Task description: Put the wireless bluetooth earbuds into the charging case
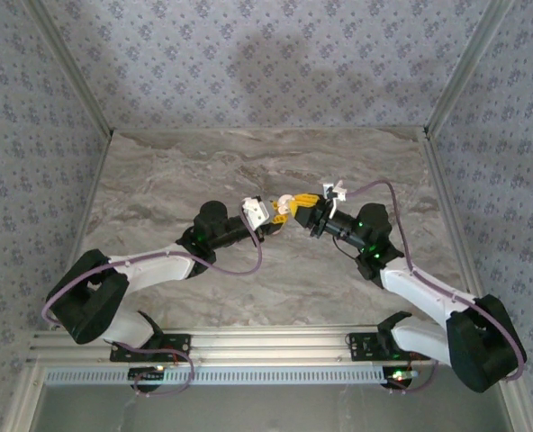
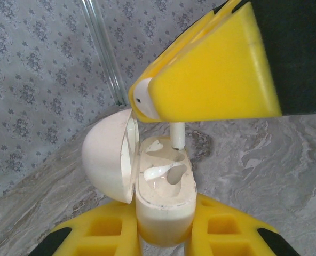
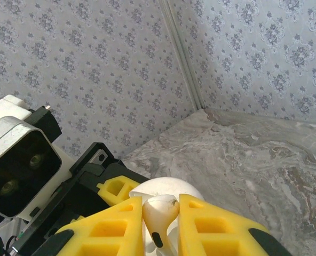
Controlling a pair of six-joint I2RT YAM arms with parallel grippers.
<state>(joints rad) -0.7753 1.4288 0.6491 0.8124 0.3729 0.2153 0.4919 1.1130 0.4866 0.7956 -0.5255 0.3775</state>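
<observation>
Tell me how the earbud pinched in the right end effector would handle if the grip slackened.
The earbud looks glossy and rounded, so it would probably slip from the right end effector. It seems small and light, likely stiff plastic. Its thin stem sits at the charging case slot, so a sideways push might tip it out.

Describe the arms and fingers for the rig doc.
Left arm and right arm: white links, black joint housings, a mauve cable looping outside each. The fingers are yellow, blocky, with recessed rectangular pockets and black patches near the base.
</observation>
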